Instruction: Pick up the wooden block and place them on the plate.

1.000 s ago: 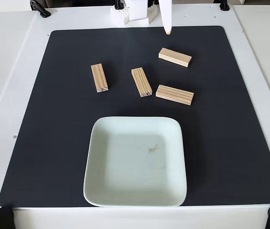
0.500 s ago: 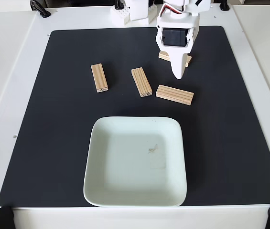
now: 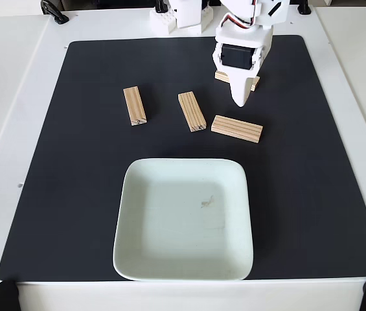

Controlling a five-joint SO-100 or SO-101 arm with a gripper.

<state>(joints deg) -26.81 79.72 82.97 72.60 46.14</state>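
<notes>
Four wooden blocks lie on the black mat in the fixed view: one at the left, one in the middle, one lying crosswise, and one at the back right mostly covered by the arm. My white gripper hangs over that back-right block, pointing toward the camera. Its fingers show as a single tapered wedge with no gap, holding nothing. The pale mint plate sits at the front centre with no block on it, only a small mark near its middle.
The black mat covers most of the white table. The arm's white base stands at the back edge. Black clamps sit at the front corners and along the back edge.
The arm swung down from the back edge over the back-right block, hiding most of it. In the last half second it barely shifted. Blocks and plate have not moved.
</notes>
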